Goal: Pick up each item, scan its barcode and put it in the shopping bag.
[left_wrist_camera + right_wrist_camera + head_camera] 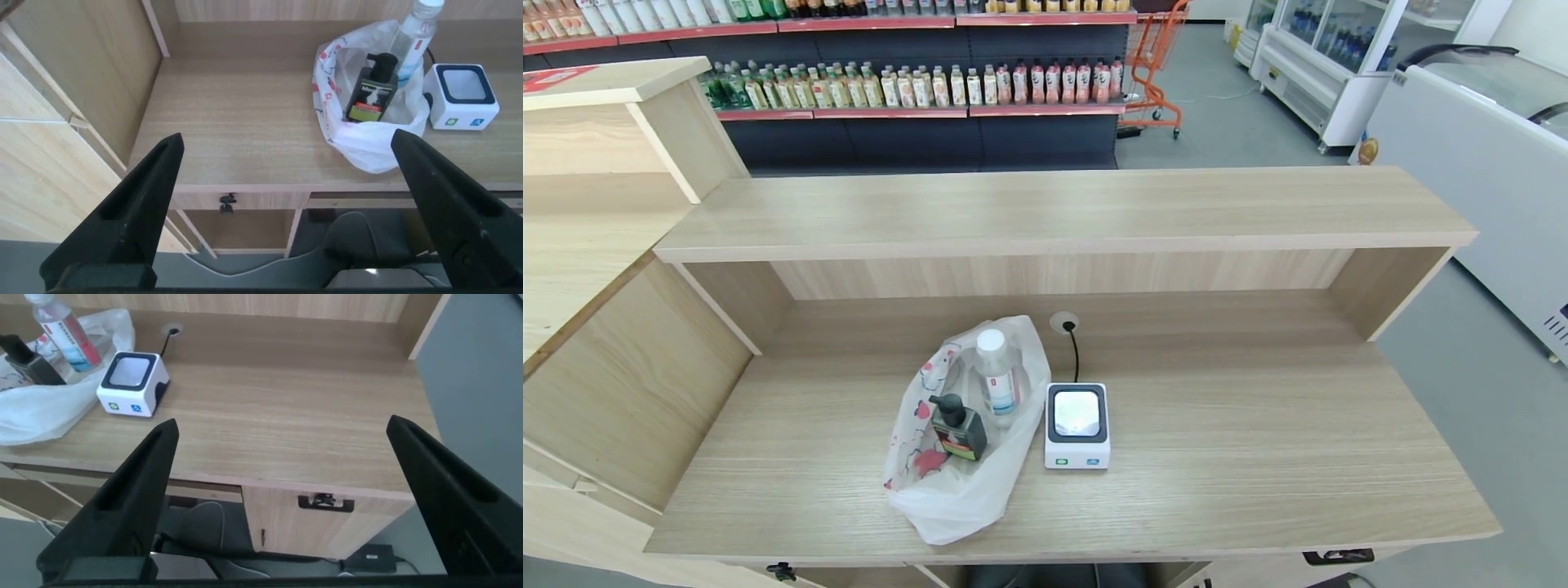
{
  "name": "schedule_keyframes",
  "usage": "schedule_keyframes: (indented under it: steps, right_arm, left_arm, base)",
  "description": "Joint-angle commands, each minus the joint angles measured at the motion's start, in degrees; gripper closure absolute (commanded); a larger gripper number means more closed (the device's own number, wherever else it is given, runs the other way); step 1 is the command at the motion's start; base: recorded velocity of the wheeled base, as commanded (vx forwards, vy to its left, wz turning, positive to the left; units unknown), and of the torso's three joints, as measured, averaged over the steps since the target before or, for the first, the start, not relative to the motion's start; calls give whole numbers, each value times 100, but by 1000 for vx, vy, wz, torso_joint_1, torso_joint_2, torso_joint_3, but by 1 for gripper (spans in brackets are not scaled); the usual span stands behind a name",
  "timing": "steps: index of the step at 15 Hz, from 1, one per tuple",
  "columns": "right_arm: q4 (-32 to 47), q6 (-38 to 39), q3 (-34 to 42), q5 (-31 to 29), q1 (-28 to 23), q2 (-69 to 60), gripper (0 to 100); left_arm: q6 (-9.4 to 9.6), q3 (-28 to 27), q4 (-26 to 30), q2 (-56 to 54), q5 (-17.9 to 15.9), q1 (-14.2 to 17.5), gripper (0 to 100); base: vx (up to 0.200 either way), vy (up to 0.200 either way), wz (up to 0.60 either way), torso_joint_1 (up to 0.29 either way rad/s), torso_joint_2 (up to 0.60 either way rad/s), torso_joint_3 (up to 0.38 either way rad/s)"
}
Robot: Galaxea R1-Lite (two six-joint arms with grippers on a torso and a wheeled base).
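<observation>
Left wrist view: left gripper [286, 208], dark fingers spread wide apart, gripping nothing, hanging off the near edge of the counter [237, 122]. Right wrist view: right gripper [282, 502], likewise splayed open with nothing between its fingers, off the same near edge but toward the counter's right end.

Head view, moving outward: pale wood-grain checkout counter, boxed in by side panels, with a raised shelf [1054, 208] running along its far side. Beyond that, a shop aisle with a grey floor [1225, 122]. Red-edged shelves [915, 110] packed with rows of drink bottles straight ahead. Orange trolley [1156, 65] at the end of the shelves. Glass-door cooler [1339, 57] and white chest freezer [1462, 147] off to the right.

On the counter, left of centre: shopping bag [947, 498], thin white plastic with a red print, lying slumped with its mouth open. Inside it, two items side by side: a dark pump bottle [958, 426] nearer the robot, and a clear bottle [996, 380] with a white cap farther back, cap pointing toward the raised shelf. Just beside the bag on its right: scanner [1076, 425], a small white box with a dark-framed glass window on top. Black cable [1075, 355] running from the scanner's back to a round hole in the counter.
</observation>
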Motion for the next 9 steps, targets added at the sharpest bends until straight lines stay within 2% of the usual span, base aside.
schedule_keyframes:
  steps: [1, 7, 9]
  right_arm:
    - [-6, -2, 0, 6, 0, 22, 0]
    - [-6, 7, 0, 6, 0, 22, 0]
    - [-6, -2, 0, 6, 0, 22, 0]
  left_arm:
    - [9, 0, -1, -1, -4, -4, 0]
    - [-9, 0, -1, 25, 5, -4, 0]
    - [-9, 0, -1, -1, 5, -4, 0]
  base:
    - [0, 0, 0, 0, 0, 0]
    - [200, 0, 0, 2, -1, 3]
    - [0, 0, 0, 0, 0, 0]
